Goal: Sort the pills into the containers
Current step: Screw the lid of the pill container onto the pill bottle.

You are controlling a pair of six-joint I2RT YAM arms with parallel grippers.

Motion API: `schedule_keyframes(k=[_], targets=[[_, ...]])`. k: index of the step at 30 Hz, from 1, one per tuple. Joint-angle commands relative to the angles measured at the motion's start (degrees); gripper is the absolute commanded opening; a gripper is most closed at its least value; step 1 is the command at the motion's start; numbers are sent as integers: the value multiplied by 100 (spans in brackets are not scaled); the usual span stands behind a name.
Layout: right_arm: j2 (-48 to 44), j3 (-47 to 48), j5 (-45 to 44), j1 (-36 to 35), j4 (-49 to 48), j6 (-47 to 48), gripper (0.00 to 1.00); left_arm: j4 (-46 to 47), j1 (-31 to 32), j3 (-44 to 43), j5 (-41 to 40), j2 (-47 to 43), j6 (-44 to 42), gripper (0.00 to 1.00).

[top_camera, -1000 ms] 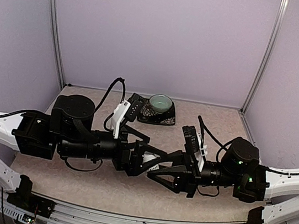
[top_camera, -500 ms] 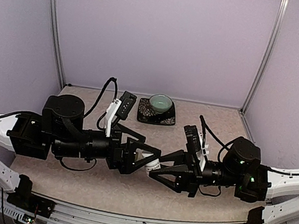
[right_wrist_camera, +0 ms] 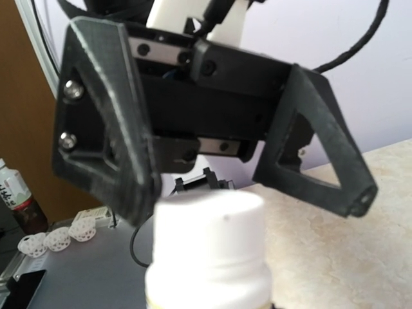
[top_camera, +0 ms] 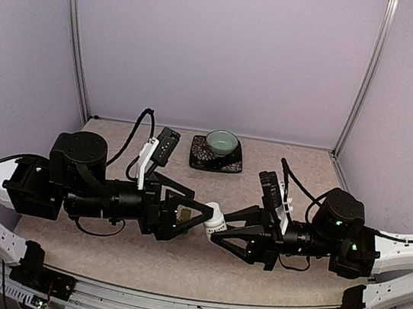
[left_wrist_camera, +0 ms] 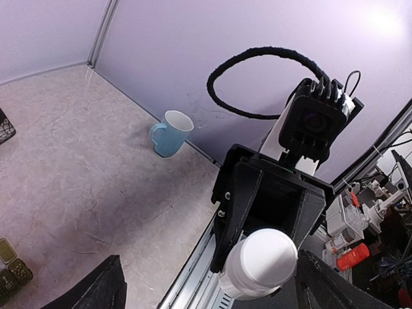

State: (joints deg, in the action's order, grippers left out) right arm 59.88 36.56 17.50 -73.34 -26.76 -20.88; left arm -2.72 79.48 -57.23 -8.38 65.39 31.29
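Observation:
A white pill bottle (top_camera: 213, 218) hangs over the middle of the table with my right gripper (top_camera: 217, 229) shut on its body. Its white cap (right_wrist_camera: 209, 222) points at my left gripper (top_camera: 202, 219). That gripper is open, and its black fingers (right_wrist_camera: 106, 135) stand either side of the cap without touching it. In the left wrist view the bottle (left_wrist_camera: 261, 261) sits between the open left gripper (left_wrist_camera: 215, 286) tips. The containers (left_wrist_camera: 9, 267), a dark green strip, lie on the table below the left gripper (top_camera: 182, 213). No pills show.
A teal bowl (top_camera: 222, 141) stands on a dark patterned tray (top_camera: 200, 154) at the back of the table. A pale blue mug (left_wrist_camera: 170, 132) stands by the wall. Both arms stretch high across the table's near half.
My left arm has drawn back to the left, its jaws narrowing a little. The bottle's cap now shows between the two grippers. The right gripper still holds the bottle.

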Motion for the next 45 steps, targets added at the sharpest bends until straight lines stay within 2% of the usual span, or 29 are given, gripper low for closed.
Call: schedule_keyframes(k=[1,13,18,28,39,45], targets=[[-233,6,181,22,-424,-5,25,-460,-54,16,-235,-38,-45,88],[-289,23,203,91,-336,-15,25,-792,-50,-48,-377,-184,-70,86],[-94,85,147,92,-195,56,25,-589,-58,-79,-354,-321,-115,86],[190,163,142,92,-166,113,25,-115,-56,-431,206,286,-275,85],[180,81,70,92,-165,159,25,-57,-53,-568,355,482,-325,67],[142,20,50,92,-206,152,25,-31,-48,-576,382,496,-329,50]])
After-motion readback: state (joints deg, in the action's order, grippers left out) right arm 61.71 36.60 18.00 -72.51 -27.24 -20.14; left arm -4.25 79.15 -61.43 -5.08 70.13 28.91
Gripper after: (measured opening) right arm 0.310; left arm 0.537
